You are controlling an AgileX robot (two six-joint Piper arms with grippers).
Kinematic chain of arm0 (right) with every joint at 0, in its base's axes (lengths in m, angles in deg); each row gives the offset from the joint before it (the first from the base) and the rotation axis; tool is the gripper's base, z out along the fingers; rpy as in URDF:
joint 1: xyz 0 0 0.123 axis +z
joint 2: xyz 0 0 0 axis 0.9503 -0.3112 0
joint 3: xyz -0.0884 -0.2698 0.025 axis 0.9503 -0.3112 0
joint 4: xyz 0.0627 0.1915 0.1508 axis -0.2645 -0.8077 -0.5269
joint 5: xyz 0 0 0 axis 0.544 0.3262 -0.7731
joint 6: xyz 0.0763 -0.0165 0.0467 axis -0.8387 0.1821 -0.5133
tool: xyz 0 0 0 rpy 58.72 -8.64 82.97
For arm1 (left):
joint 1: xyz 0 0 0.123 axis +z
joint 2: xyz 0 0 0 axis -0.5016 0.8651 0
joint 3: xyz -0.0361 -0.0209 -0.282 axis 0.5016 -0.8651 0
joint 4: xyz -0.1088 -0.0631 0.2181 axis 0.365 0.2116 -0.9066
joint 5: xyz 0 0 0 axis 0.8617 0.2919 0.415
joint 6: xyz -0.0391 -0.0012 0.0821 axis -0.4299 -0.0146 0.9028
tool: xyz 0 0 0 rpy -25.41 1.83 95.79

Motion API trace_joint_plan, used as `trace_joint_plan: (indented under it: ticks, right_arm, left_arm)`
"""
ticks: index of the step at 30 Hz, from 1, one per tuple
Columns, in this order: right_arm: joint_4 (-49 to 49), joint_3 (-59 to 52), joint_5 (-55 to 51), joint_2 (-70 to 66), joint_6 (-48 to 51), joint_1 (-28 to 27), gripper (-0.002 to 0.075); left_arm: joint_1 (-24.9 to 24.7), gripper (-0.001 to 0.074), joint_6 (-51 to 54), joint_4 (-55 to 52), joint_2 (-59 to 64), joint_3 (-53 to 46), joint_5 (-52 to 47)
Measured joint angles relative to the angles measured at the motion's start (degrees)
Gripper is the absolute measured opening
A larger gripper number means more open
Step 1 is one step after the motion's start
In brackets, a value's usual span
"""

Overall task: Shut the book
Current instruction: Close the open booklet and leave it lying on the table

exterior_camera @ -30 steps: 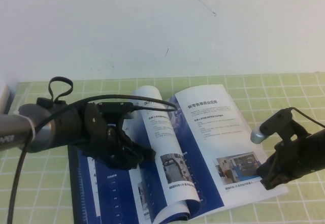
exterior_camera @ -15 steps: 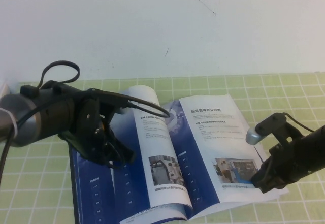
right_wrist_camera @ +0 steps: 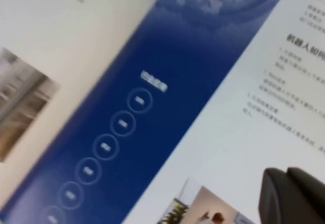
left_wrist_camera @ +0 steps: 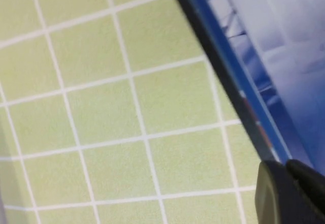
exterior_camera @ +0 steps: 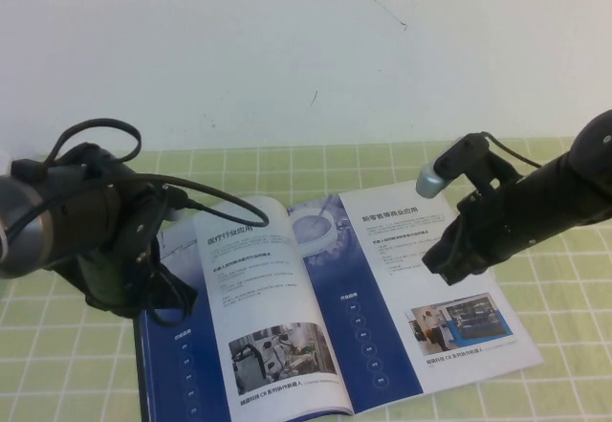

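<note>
**Open book fills the middle, with bare tabletop around it**

The book lies spread across the centre of the tabletop. The left claw and its bulky arm block the book's 9 o'clock edge. The right claw hangs over the right page at 2 o'clock. There is free passage along the 12 o'clock strip below the white wall, at the 4 o'clock corner, and at 8 o'clock.

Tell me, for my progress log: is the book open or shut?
Open: the book lies spread, both pages facing up. Left pincer is at its left edge; right pincer is over the right page.
</note>
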State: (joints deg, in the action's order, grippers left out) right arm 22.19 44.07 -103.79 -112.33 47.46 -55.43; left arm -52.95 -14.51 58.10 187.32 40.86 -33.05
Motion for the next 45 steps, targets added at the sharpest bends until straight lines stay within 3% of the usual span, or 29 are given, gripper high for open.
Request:
trace_joint_plan:
  ticks: [9, 30, 39, 45]
  right_arm:
    - [6.1, 1.4, 0.2, -7.5, -2.6, 0.0, -0.0003]
    - [8.7, 2.2, -0.5, -8.0, -8.0, 0.1, -0.0003]
    - [8.8, 2.2, -0.6, -8.0, -9.5, 0.1, -0.0003]
    - [8.8, 2.2, -0.7, -8.0, -10.0, 0.1, -0.0003]
  left_arm:
    - [6.2, -0.0003, -1.1, 2.0, 3.6, -2.8, 4.5]
    - [5.9, -0.0003, 11.6, 11.1, 8.5, -1.0, 5.9]
    - [5.7, -0.0003, 17.6, 22.2, 9.2, 0.6, 8.8]
    - [2.3, -0.0003, 20.0, 23.6, 10.2, 1.5, 9.4]
